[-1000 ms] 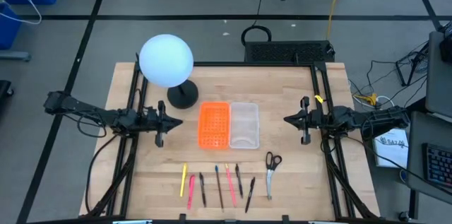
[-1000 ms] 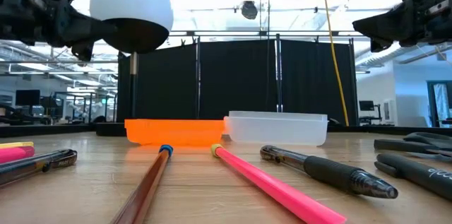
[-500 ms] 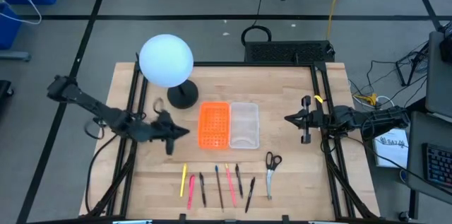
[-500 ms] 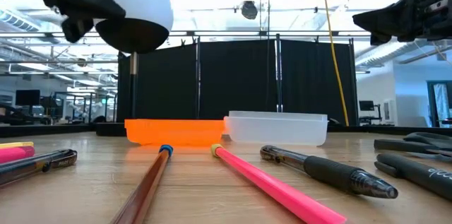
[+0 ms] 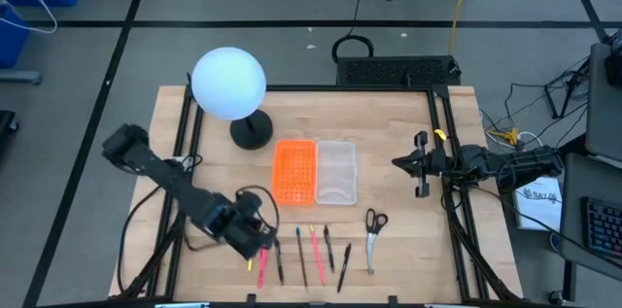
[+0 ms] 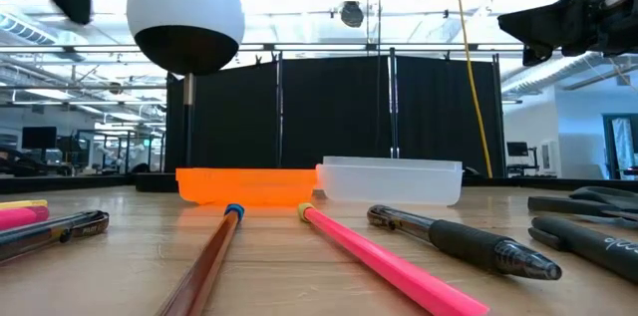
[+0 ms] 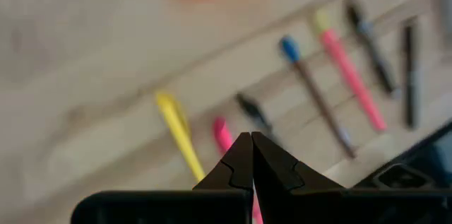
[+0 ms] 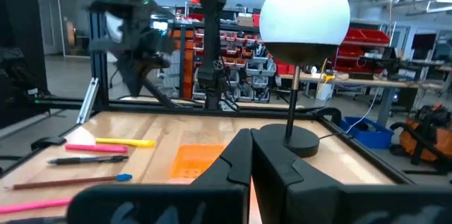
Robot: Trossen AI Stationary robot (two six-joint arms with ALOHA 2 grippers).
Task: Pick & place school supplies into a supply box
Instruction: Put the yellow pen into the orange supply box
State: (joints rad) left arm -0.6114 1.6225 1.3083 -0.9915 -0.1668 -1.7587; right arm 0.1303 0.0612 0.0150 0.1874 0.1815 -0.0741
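Hovering my left pincer [image 5: 264, 246] — fingers pressed together, holding nothing — over the pens and pencils [image 5: 299, 253] and scissors [image 5: 373, 235] lined along the tabletop's [image 5: 389, 133] near edge. Nothing is packed yet; the supply box [image 5: 336, 171] at mid-tabletop sits empty. My right pincer [image 5: 397, 163], also closed, waits by the right edge.

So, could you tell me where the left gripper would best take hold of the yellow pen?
Probably at mid-barrel, coming straight down from above. The yellow pen lies flat at the left end of the row, with bare table on its outer side and a pink pen close on the other. The left gripper, shut, would have to open across the barrel.
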